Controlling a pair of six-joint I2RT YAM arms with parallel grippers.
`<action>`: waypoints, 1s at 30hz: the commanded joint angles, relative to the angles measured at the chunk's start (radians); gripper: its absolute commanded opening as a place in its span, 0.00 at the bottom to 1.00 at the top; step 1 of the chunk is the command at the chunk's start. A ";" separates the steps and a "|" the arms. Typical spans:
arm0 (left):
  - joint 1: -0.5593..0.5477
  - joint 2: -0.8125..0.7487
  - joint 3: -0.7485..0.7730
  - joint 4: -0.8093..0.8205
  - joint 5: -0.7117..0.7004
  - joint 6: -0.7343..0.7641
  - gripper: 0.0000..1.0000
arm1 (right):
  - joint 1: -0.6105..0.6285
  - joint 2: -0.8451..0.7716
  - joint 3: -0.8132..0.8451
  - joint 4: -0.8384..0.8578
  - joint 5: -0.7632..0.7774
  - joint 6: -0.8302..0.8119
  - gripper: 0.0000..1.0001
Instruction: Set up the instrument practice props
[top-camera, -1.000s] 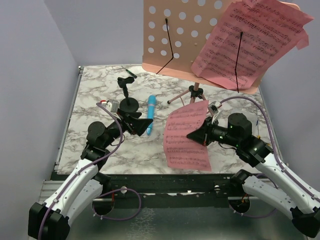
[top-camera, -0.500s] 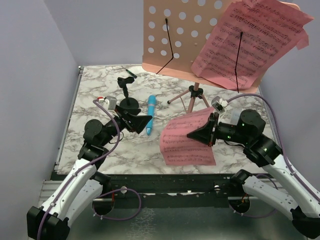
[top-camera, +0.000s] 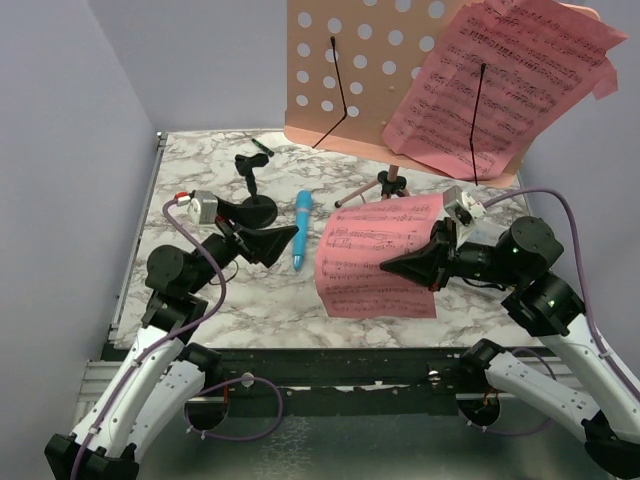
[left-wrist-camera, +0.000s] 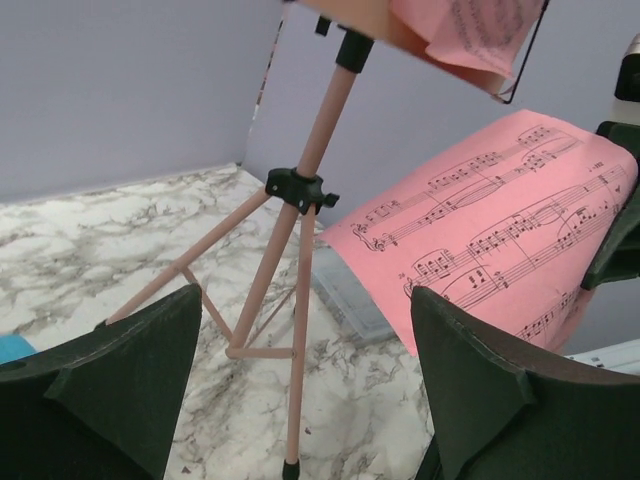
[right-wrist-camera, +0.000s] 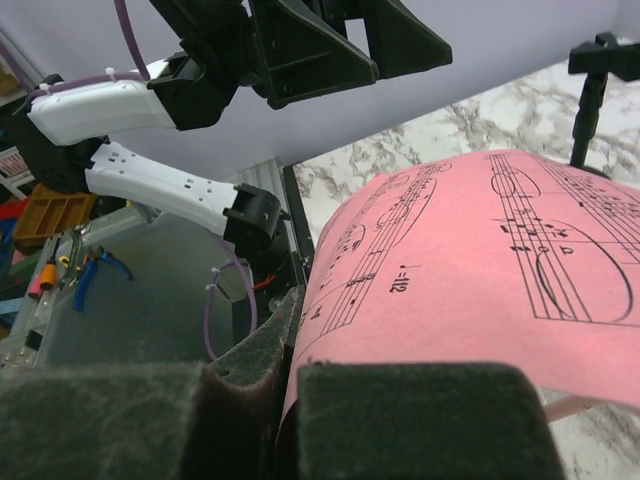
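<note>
The salmon-pink music stand (top-camera: 345, 75) rises at the back, and overlapping pink sheet-music pages lie on the right of its hole-punched desk. My right gripper (top-camera: 388, 268) is shut on the edge of another pink page (top-camera: 375, 250), holding it up off the table. In the right wrist view that page (right-wrist-camera: 480, 270) spreads out from between the closed gripper (right-wrist-camera: 290, 400). The light-blue stick (top-camera: 301, 230) lies on the marble. My left gripper (top-camera: 285, 232) hovers open just left of it, empty. The left wrist view shows the gripper (left-wrist-camera: 300, 400) facing the stand's tripod legs (left-wrist-camera: 300, 290) and the held page (left-wrist-camera: 500, 230).
A small black holder on a round base (top-camera: 252, 190) stands behind my left gripper, with a dark pen-like piece (top-camera: 262, 147) farther back. A flat clear plastic piece (left-wrist-camera: 350, 295) lies near the tripod. Grey walls close in both sides and the back.
My right gripper lifted the pink page off the table and carried it up and to the right. My left arm rose, its jaws narrowing slightly.
</note>
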 joint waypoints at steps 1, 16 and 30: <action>0.002 -0.002 0.092 -0.010 0.076 0.056 0.85 | 0.003 -0.014 0.049 0.067 -0.053 -0.025 0.01; 0.002 0.114 0.345 -0.133 0.033 0.158 0.78 | 0.003 0.028 0.203 0.135 -0.077 -0.014 0.01; 0.002 0.312 0.570 -0.125 0.170 0.116 0.78 | 0.003 0.044 0.279 0.239 -0.178 -0.038 0.01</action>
